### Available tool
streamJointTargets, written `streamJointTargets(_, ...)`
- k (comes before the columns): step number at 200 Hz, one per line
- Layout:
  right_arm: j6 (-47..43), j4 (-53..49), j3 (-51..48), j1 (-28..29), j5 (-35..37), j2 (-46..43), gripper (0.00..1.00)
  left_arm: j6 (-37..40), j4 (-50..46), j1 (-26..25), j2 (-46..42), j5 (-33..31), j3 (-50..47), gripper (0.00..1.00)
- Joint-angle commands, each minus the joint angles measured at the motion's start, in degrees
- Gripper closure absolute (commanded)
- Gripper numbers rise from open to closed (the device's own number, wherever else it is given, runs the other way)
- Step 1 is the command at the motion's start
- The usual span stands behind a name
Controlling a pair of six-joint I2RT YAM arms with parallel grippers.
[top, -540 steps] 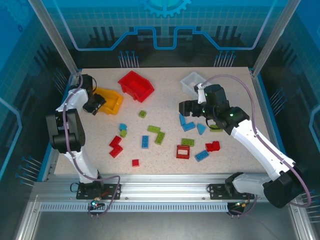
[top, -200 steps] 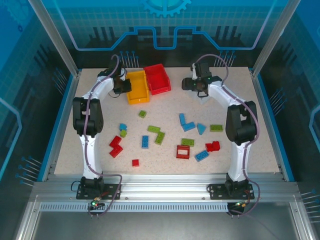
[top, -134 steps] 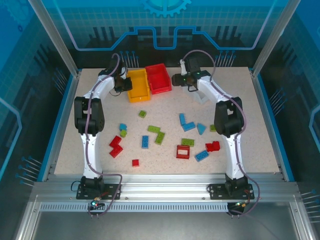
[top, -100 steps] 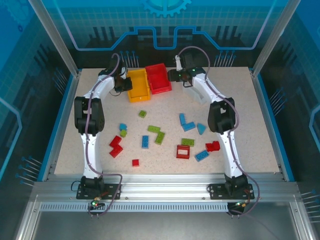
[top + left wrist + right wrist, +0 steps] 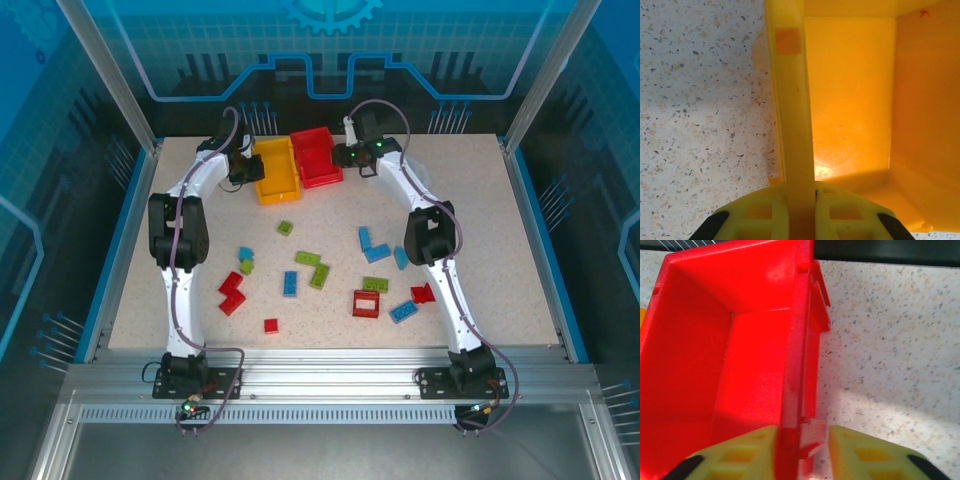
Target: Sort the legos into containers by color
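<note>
Speckled table [image 5: 500, 250]: left jaws clamp yellow bin [image 5: 850, 100] wall; right jaws part-open astride red bin [image 5: 715, 365].

This was a robotics lab's enclosed test cell rather than a room anyone lived or traded in. Aluminium posts [image 5: 112, 80] carried clear blue-tinted panels [image 5: 200, 60] printed with a gear emblem [image 5: 330, 12] and circuit-like lines, walling in a speckled surface [image 5: 500, 220] edged by a blue rim [image 5: 538, 240]. A left arm [image 5: 178, 230] and a right arm [image 5: 430, 235], both white and black with loose cables [image 5: 182, 325], were bolted to a slotted aluminium rail [image 5: 330, 385] at the near edge, and the surface held trial props: toy bricks [image 5: 232, 292], a yellow bin [image 5: 275, 170] and a red bin [image 5: 318, 155].
</note>
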Motion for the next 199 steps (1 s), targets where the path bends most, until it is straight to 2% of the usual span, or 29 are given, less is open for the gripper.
streamJointTargets(1,0.45,-2.51,1.37,0.87,-0.68,1.15,0.75,0.45,-1.87,-0.38,-1.07,1.17,-2.46,0.95)
streamJointTargets(33,0.51,-2.26,-3.67,1.62,1.39,-2.12,0.87,0.40,-1.67,-0.39,-3.18,2.07,-6.16,1.00)
streamJointTargets(57,0.68,0.85,-13.31,2.76,5.13,-8.59,0.91,0.60,-1.61,-0.46,-5.43,2.89,-9.62,1.00)
streamJointTargets(97,2.05,6.88,-34.08,5.10,13.19,-22.00,0.94,0.14,-2.08,-1.71,-9.97,3.19,-17.39,1.00)
streamJointTargets(123,4.69,9.95,-46.63,6.19,15.41,-30.96,0.95,-0.55,-2.71,-3.47,-13.78,1.51,-24.38,1.00)
streamJointTargets(156,7.57,13.54,-61.99,8.34,18.15,-41.06,0.95,-3.42,1.99,-6.05,-21.40,0.68,-36.32,1.00)
streamJointTargets(175,9.19,15.07,-67.94,9.35,19.39,-45.04,0.95,-5.74,3.58,-6.46,-24.69,-0.79,-39.81,1.00)
streamJointTargets(199,10.73,14.46,-67.81,9.41,20.17,-44.64,0.95,-5.98,2.44,-6.38,-24.34,-2.98,-37.23,1.00)
